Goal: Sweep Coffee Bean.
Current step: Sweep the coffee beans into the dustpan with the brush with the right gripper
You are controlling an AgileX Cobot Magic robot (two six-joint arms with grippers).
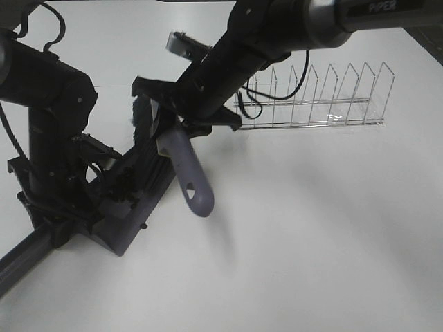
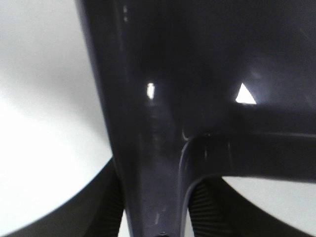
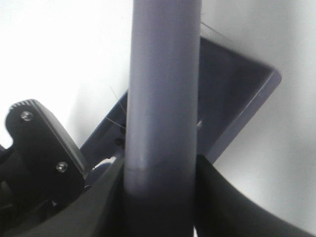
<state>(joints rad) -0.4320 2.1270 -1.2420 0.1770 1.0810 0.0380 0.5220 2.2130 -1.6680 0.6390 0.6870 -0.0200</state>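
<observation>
**Sweep, late stage.** My right gripper [image 3: 163, 197] is clamped on the brush handle [image 3: 163, 74], held across the dustpan [image 3: 237, 98], and my left gripper [image 2: 158, 217] is closed on the dustpan's own stem. The coffee bean cluster is not discernible on the table around the dustpan; a heap of dark beans lies inside the dustpan, with a few loose specks. I judge the sweep largely done, with at most a last pass left.

Two black arms are seen: the left arm [image 1: 52, 131] at the frame's left, the right arm [image 1: 277, 31] along the top, lettered PIPER [image 1: 377, 8] in white. Black cables [image 1: 54, 28] are looped at upper left. Two silver screws [image 3: 27, 116] are set in a rounded black plate [image 3: 44, 148]. Ribbed black pads [image 2: 202, 207] are carried by the left end effector [image 2: 158, 217].
</observation>
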